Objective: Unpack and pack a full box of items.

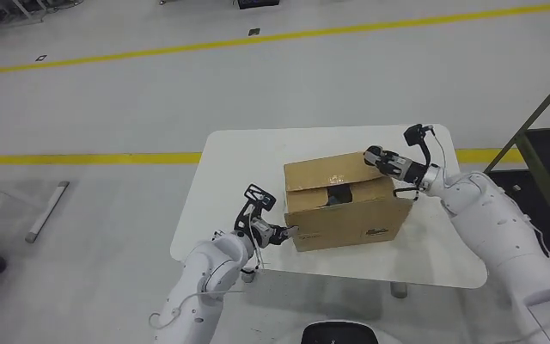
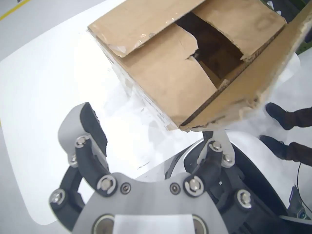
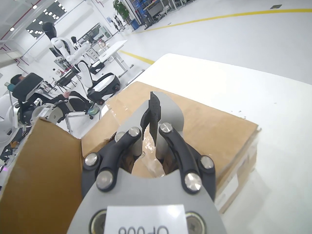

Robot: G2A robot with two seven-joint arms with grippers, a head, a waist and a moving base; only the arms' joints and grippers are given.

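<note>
Top view: box [image 1: 344, 211] on white worktop [image 1: 232, 172], flaps [image 1: 331, 172] partly parted, something dark inside; unpacking seemingly barely begun. Left wrist view: left tool [image 2: 148, 122] spread wide, empty, by box corner. Right wrist view: right tool [image 3: 152, 103] pinched shut over box top.

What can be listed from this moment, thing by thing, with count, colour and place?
Cardboard box: one, brown, middle of the table, top flaps partly open.
Dark item: one, black, inside the box, seen through the gap between flaps; its kind cannot be told.
Table: one, white, under the box.
Floor lines: two, yellow, on the floor beyond the table.
Tube: one, grey, on the floor off to one side of the table.
Left end effector: one, grey and black, open, at the box's near corner.
Right end effector: one, grey and black, shut, above the box's far top edge.
</note>
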